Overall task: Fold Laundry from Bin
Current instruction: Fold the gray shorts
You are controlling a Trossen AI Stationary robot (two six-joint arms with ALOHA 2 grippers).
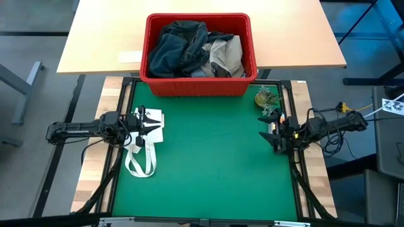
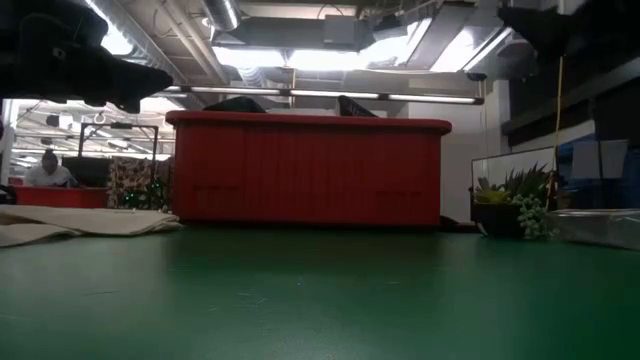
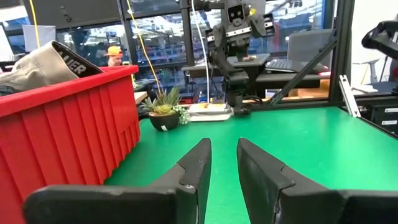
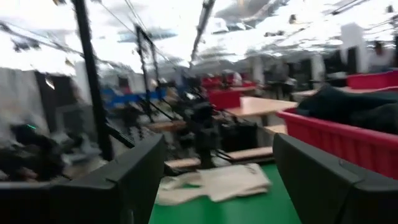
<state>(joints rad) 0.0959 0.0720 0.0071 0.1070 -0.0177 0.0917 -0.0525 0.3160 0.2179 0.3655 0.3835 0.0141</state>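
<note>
The green felt-like mat point(image 1: 208, 164) lay bare between the arms. The left gripper point(image 1: 153, 124) hovered over a white cloth tote bag point(image 1: 146, 135), fingers slightly apart and empty; the right gripper point(image 1: 270, 132) hung at the opposite edge, jaws wide, holding nothing. Beyond, the large red plastic crate point(image 1: 197, 83) held the heaped laundry point(image 1: 196, 49). A good start would probably be pinching one topmost garment near its edge and lifting clear of the rim.

Left arm reaches in level over the left edge of the green worktop point(image 1: 214, 170), its hand point(image 1: 153, 124) empty, fingers point(image 3: 193, 171) a narrow gap apart; right arm mirrors it at the right edge, hand point(image 1: 270, 134) spread wide, gripping nothing
</note>
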